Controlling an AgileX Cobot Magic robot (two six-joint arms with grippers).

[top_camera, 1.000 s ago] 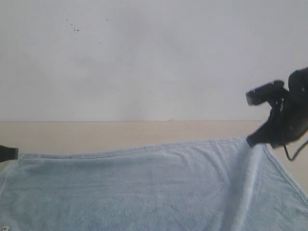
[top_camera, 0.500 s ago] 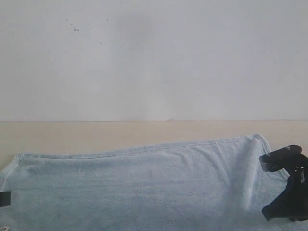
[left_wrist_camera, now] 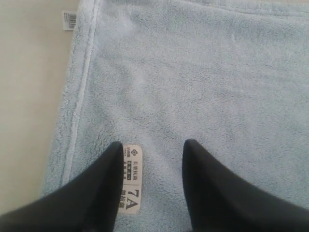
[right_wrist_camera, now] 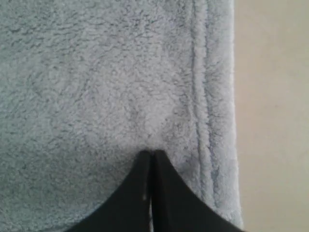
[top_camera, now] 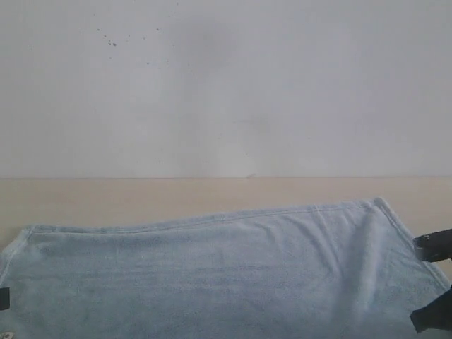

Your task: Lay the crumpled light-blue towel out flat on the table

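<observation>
The light-blue towel (top_camera: 212, 268) lies spread over the beige table (top_camera: 141, 194), with soft ripples toward its right side. My left gripper (left_wrist_camera: 154, 144) is open just above the towel (left_wrist_camera: 193, 72) near its left hem, a white printed label (left_wrist_camera: 131, 179) showing between its fingers. My right gripper (right_wrist_camera: 151, 153) is shut, its tips together against the towel (right_wrist_camera: 96, 72) close to the right stitched hem; no cloth shows between them. In the exterior view the right gripper (top_camera: 432, 318) sits at the lower right edge, and only a dark sliver of the left gripper (top_camera: 3, 298) shows.
A white wall (top_camera: 226, 85) rises behind the table. Bare table runs beyond the towel's far hem and beside both side hems (left_wrist_camera: 29, 96) (right_wrist_camera: 275, 96). A small white tag (left_wrist_camera: 69, 20) sticks out from the left hem.
The right gripper has dropped from the towel's far right corner to the lower right edge. That corner now lies on the table. The left gripper has slid down the left edge.
</observation>
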